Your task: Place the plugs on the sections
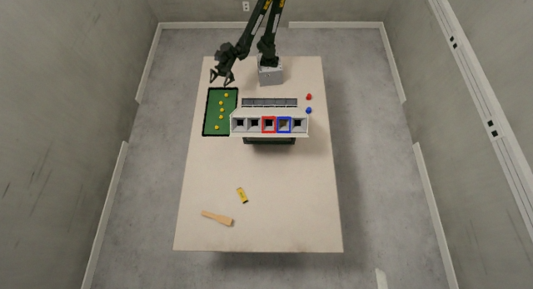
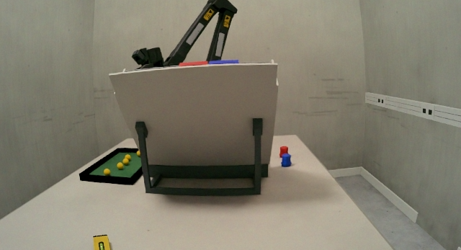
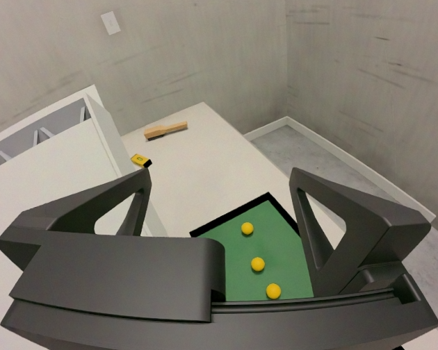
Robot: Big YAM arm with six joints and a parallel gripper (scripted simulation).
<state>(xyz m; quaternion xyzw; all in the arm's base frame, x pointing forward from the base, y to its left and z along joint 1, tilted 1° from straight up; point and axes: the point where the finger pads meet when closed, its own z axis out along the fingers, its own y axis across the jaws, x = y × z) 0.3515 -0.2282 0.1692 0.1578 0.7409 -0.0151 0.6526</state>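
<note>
My gripper (image 1: 221, 82) (image 3: 220, 175) is open and empty. It hangs above the far end of the green marble tray (image 1: 204, 114) (image 2: 108, 178) (image 3: 230, 216). Several yellow marbles (image 1: 221, 110) (image 2: 119, 166) (image 3: 257, 264) lie in the tray. The white covered funnel rack (image 1: 269, 134) (image 2: 198, 113) (image 3: 42, 165) stands right of the tray. Its red-banded funnel (image 1: 262, 124) and blue-banded funnel (image 1: 277, 125) sit side by side on top. The grey row of sections (image 1: 269, 102) (image 3: 42, 128) lies behind the rack, on the arm's side. The red plug (image 1: 308, 97) (image 2: 284, 151) and blue plug (image 1: 308, 110) (image 2: 286, 160) stand on the table right of the rack.
The arm's base (image 1: 270, 74) stands at the table's far edge. A wooden brush (image 1: 216, 217) (image 3: 165, 130) and a small yellow item (image 1: 241, 195) (image 2: 101, 242) (image 3: 141, 160) lie near the table's front end.
</note>
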